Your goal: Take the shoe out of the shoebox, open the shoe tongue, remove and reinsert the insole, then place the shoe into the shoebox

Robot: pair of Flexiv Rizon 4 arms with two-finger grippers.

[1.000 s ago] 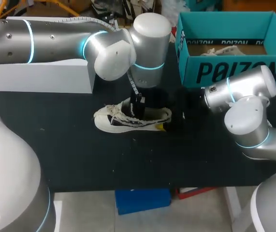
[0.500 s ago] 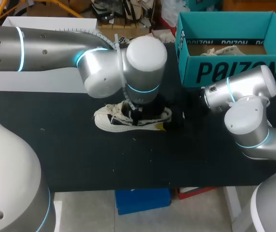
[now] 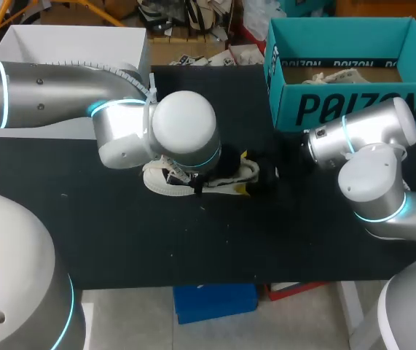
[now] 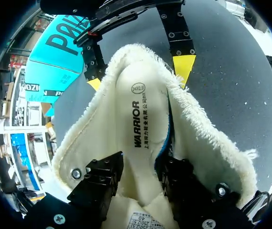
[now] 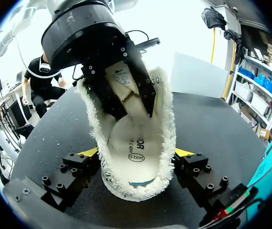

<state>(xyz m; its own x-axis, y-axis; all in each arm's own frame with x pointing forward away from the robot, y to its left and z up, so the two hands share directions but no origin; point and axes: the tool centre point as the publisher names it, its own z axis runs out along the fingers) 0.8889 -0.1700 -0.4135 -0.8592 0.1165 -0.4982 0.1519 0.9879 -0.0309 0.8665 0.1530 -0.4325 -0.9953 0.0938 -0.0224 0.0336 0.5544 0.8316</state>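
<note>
Out of the teal shoebox and lying on the black table, at 7 o'clock from the box: the white shoe. Pinched at the heel, its 3 o'clock end, by the right gripper, jaws pressed on both sides. Down in the shoe's mouth, over the insole: the left gripper. Cannot tell if those jaws hold anything. Left to do, most likely: pulling the insole out, pushing it back in, boxing the shoe.
</note>
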